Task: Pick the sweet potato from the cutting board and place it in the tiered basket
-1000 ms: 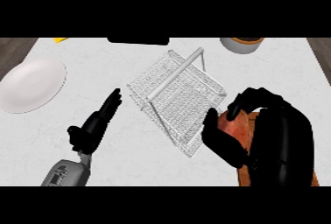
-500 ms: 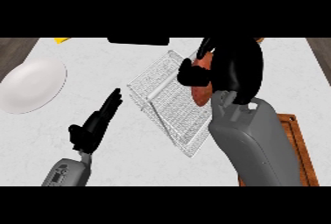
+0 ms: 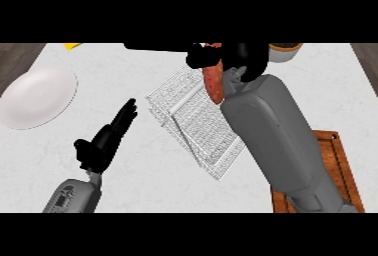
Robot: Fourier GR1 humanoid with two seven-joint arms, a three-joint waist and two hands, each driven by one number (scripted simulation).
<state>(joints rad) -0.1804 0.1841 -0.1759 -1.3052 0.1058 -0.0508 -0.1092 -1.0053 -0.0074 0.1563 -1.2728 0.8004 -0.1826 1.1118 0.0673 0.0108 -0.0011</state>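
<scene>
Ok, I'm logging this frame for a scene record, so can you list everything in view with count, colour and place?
Orange-brown sweet potato: one, held above the basket's far end.
White wire tiered basket: one, counter centre.
Brown wooden cutting board: one, right, partly hidden by the forearm.
White round plate: one, left.
Pale cup with brown contents: one, far right edge.
Yellow object: one, far left edge, cut off.
Left hand: black, open, lower left.
Right hand: black, curled round the sweet potato.
</scene>
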